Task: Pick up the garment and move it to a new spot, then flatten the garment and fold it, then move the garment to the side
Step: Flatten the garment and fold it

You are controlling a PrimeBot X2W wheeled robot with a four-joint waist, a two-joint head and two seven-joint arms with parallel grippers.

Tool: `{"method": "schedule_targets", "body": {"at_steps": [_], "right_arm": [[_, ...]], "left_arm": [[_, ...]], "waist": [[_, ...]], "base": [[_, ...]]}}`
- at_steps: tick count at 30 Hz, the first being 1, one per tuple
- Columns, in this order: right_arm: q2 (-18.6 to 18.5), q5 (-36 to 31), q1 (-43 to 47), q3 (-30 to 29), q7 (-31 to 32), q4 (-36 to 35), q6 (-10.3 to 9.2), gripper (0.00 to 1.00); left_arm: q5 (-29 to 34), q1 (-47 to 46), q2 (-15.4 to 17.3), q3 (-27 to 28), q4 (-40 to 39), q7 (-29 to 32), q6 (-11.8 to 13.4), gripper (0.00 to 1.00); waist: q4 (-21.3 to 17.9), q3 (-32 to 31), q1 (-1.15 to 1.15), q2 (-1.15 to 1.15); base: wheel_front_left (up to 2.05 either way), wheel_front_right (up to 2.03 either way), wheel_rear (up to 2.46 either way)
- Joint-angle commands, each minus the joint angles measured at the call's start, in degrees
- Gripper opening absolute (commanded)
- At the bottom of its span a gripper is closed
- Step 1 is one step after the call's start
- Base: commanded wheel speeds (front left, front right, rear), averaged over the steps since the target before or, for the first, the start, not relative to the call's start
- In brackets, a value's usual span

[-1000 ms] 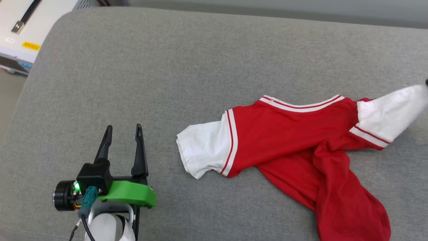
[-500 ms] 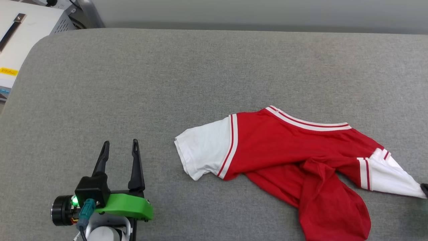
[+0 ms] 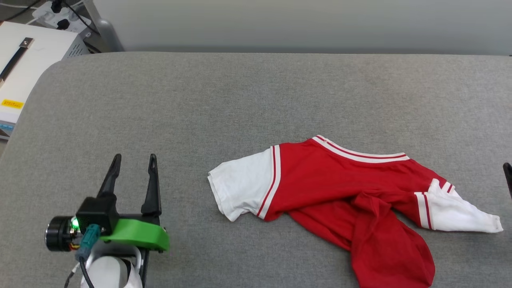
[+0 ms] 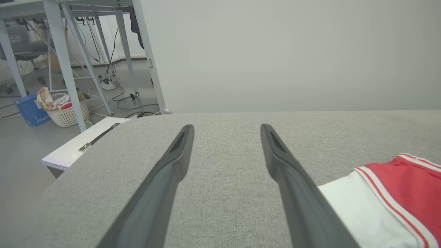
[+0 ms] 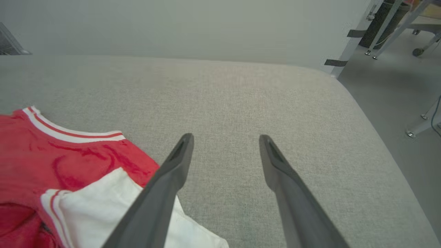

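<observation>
The garment [image 3: 328,180], red with white sleeves and striped trim, lies crumpled on the right half of the grey fabric worktop [image 3: 240,100]. Its collar faces the far edge and its body is bunched toward the near edge. The right claw [image 5: 225,137], fingers spread and empty, sits just beside one white sleeve [image 5: 100,206]. The left claw [image 3: 134,159], also spread and empty, stands well apart from the other sleeve [image 3: 240,188]. Bare worktop runs left and beyond the collar to a rounded far-left corner. The yellow label [image 3: 12,104] on the white box [image 3: 36,52] is too small to read.
</observation>
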Motion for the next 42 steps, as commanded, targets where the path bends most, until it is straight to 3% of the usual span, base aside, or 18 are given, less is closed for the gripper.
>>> {"method": "schedule_targets", "body": {"at_steps": [1,5,9,13,15,19,23,27,38,39,40,42], "right_arm": [[1.3,-1.8,-0.4,-1.2,-0.9,-1.7,-0.04,1.00],[5.3,-6.4,1.1,-4.8,-1.2,-7.9,-0.04,1.00],[9.5,-11.1,2.8,-6.9,0.0,-14.0,-0.04,1.00],[13.5,-15.1,4.3,-7.8,2.3,-19.6,-0.04,1.00],[15.3,-17.4,4.6,-7.8,3.9,-22.8,-0.04,1.00],[16.5,-18.9,4.4,-7.6,5.4,-25.1,-0.04,1.00],[17.2,-19.7,3.4,-7.0,6.2,-26.3,-0.04,1.00],[17.7,-19.9,2.3,-6.5,6.5,-26.7,-0.04,1.00],[18.1,-20.2,-0.1,-4.3,5.7,-24.7,-0.04,1.00],[18.1,-20.2,-0.2,-4.4,5.5,-24.4,-0.04,1.00],[18.0,-20.2,-0.2,-4.5,5.4,-24.2,-0.04,1.00],[17.9,-20.1,0.0,-4.7,5.1,-23.8,-0.04,1.00]], "left_arm": [[0.2,-2.3,1.3,-0.1,0.1,-0.3,-0.8,1.00],[-1.4,-7.8,4.9,-2.9,2.8,1.2,-2.6,1.00],[-6.6,-15.6,10.2,-8.7,4.5,8.2,-3.1,1.00],[-17.7,-23.3,16.5,-18.3,4.7,20.1,-3.2,1.00],[-26.0,-28.7,20.6,-24.2,5.3,29.6,-3.2,1.00],[-35.0,-34.0,24.1,-32.7,6.9,43.1,-3.2,1.00],[-40.8,-37.6,26.4,-39.8,8.4,52.5,-3.2,1.00],[-43.3,-40.2,27.5,-46.4,10.6,56.9,-3.2,1.00],[-46.0,-42.5,27.2,-60.4,21.0,57.0,-3.2,1.00],[-46.6,-42.7,27.2,-61.2,21.4,56.1,-3.2,0.60],[-47.0,-42.9,27.1,-61.7,21.7,55.1,-3.2,0.00],[-47.6,-43.7,27.3,-62.7,22.0,52.8,-3.2,0.00]], "waist": [[-0.5,-0.6,0.00,0.00],[-0.5,-0.5,0.00,0.00],[-0.8,0.1,0.00,0.00],[-1.3,1.3,0.00,0.00],[-1.8,2.5,0.00,0.00],[-2.6,4.0,0.00,0.00],[-3.7,5.9,0.00,0.00],[-4.7,7.8,0.00,0.00],[-6.9,10.6,0.00,0.00],[-6.8,10.6,0.00,0.00],[-6.7,10.5,0.00,0.00],[-6.5,10.2,0.00,0.00]], "base": [[0.00,0.00,0.00],[0.00,0.00,0.00],[0.00,0.00,0.00],[0.00,0.00,0.00],[0.00,0.00,0.00],[0.00,0.00,0.00],[0.00,0.00,0.00],[0.00,0.00,0.00],[0.00,0.00,0.00],[0.00,0.00,0.00],[0.00,0.00,0.00],[0.00,0.00,0.00]]}}
